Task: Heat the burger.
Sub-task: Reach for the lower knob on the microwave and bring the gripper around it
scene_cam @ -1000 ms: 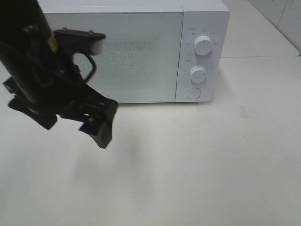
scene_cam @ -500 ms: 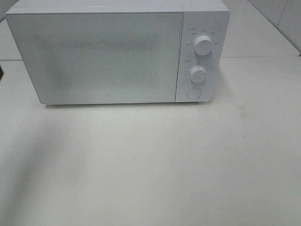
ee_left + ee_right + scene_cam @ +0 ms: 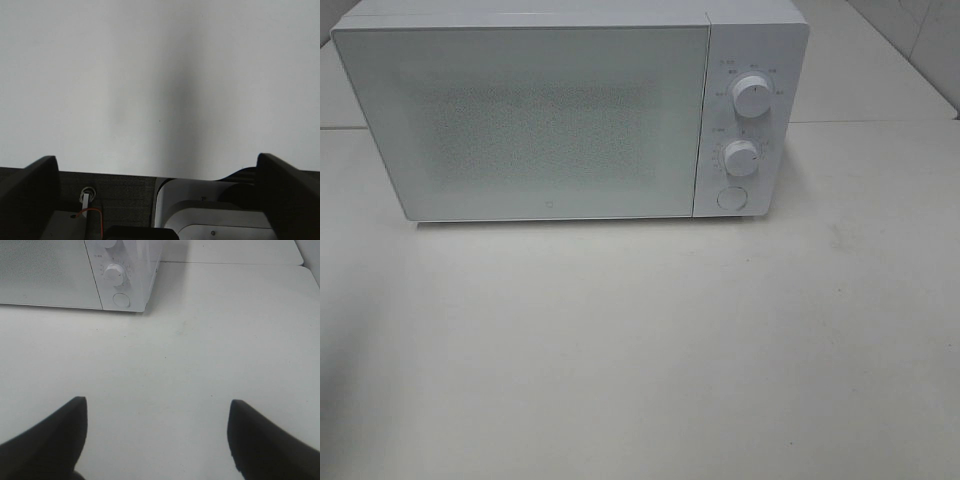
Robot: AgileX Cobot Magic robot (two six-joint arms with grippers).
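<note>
The burger could not be seen in any view. It was not on the table (image 3: 640, 350), and neither claw held it. The speckled door (image 3: 530, 120) of the microwave (image 3: 570, 110) stood shut and let nothing show through, so whether the burger sat inside could not be told.

The change was in front of that door. A second earlier the left arm had filled the left of the high view, hanging before the glass. Half a second later it had gone, and it was still absent at this moment, leaving the whole front of the oven bare. My reading is that the left arm had finished at the door and pulled back. If the burger was indeed inside, the controls came next: the upper knob (image 3: 751, 97), the lower knob (image 3: 741, 158) and the round button (image 3: 730, 198) under them.

The left gripper (image 3: 156, 167) was spread wide with nothing between its fingers, facing only a plain white surface crossed by a soft shadow. The right gripper (image 3: 157, 405) was also spread wide and empty over the bare table. The microwave's control panel lay ahead of it and well apart, so it seemed the better placed for the knobs.
</note>
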